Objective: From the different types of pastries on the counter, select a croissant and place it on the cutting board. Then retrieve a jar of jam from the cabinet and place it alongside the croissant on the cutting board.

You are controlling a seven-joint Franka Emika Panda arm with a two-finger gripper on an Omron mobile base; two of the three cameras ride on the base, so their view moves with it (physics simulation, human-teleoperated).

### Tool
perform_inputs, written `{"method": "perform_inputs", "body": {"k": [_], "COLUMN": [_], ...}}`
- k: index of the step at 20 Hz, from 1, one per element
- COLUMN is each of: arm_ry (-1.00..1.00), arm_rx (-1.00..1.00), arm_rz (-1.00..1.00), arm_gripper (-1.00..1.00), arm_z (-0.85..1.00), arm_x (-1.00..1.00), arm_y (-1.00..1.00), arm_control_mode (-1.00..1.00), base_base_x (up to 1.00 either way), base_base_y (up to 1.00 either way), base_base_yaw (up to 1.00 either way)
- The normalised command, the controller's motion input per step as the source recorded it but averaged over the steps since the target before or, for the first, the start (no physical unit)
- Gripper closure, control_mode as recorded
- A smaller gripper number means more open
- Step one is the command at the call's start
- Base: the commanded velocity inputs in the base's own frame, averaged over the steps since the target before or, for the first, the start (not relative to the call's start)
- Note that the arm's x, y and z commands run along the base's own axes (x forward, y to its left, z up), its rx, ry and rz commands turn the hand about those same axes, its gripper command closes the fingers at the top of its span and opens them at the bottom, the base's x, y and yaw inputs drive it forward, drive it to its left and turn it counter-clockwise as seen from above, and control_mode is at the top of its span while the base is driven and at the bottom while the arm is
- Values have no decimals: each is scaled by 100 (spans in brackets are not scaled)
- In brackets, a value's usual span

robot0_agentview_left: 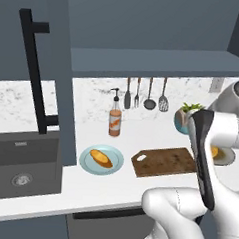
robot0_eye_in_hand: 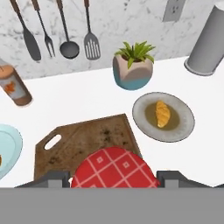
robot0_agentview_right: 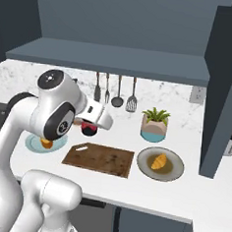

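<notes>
**Jam jar held above the cutting board, croissant on its plate**

The gripper (robot0_eye_in_hand: 113, 177) pinches the jar of jam (robot0_eye_in_hand: 115, 168), whose red checked lid lies between the two dark fingertips (robot0_eye_in_hand: 52, 178) in the hand view. In the right base view the jar (robot0_agentview_right: 89, 128) hangs above the far left part of the cutting board (robot0_agentview_right: 100, 159), clear of its surface. The board lies flat on the counter (robot0_agentview_right: 180, 197), its handle hole at the far left corner. The croissant (robot0_eye_in_hand: 162, 113) rests on a grey plate (robot0_eye_in_hand: 183, 127) just right of the board, not on it. A second pastry (robot0_agentview_left: 101, 158) sits on a pale blue plate (robot0_agentview_left: 114, 166) just left of the board. Behind the board stand an orange pump bottle (robot0_agentview_left: 115, 120), hanging utensils (robot0_eye_in_hand: 61, 35) on the backsplash and a potted plant (robot0_agentview_right: 155, 124). The cabinet (robot0_agentview_right: 120, 19) spans the wall above the board.
</notes>
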Motion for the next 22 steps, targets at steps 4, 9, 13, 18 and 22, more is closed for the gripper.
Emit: {"method": "perform_inputs", "body": {"k": [4, 9, 13, 18, 22], "arm_ry": [18, 38, 31, 6, -14], "arm_rx": [4, 5, 1, 0, 0], "arm_rz": [0, 0, 0, 0, 0], "arm_gripper": [100, 100, 100, 100, 100], "arm_z": [-8, -8, -47, -83, -89], "arm_x": [11, 14, 24, 17, 9], "arm_y": [42, 26, 24, 20, 4], "arm_control_mode": [-100, -100, -100, -100, -100], "base_base_x": [0, 0, 0, 0, 0], "base_base_y": [0, 0, 0, 0, 0], "base_base_yaw": [0, 0, 0, 0, 0]}}
